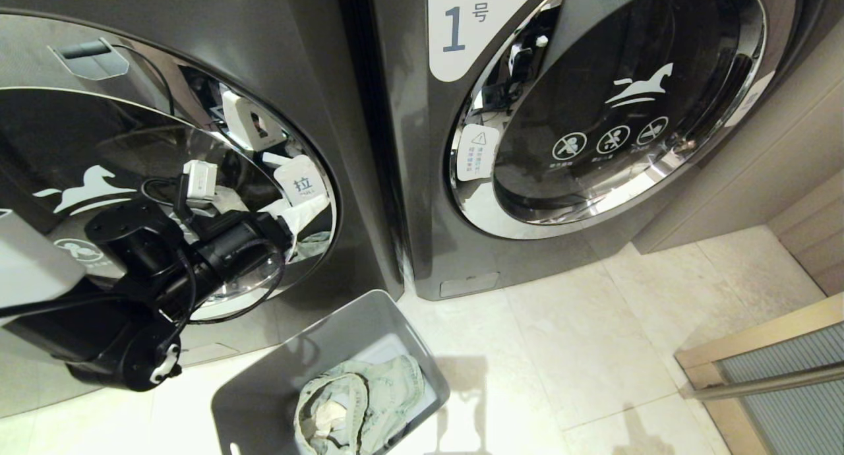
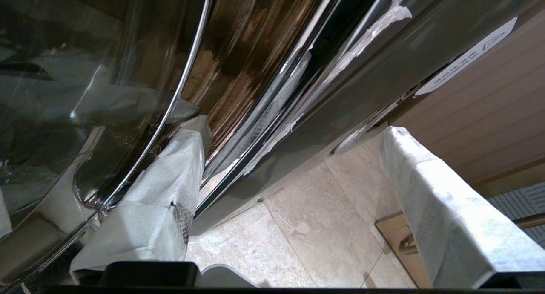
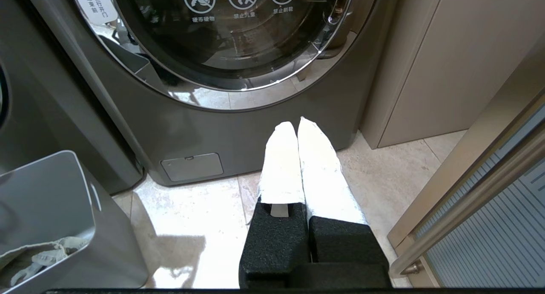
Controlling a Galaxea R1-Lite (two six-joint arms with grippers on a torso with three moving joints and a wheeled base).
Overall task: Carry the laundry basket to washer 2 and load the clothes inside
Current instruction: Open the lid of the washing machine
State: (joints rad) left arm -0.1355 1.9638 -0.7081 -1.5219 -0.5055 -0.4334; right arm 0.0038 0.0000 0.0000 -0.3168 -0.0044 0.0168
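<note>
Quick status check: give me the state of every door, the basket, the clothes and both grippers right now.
washer 2 door: shut; it looks unopened.
washer 1 door: shut.
laundry basket: on the floor before the washers, upright.
clothes: bundled inside the basket, not loaded.
left gripper: open, one of its fingers at the door's chrome edge.
right gripper: shut, empty, parked low above the floor.

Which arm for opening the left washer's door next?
Left. Its tool is open at the door's right rim, one finger against the chrome edge. The right tool is shut, low over the floor before washer 1, away from that door.
</note>
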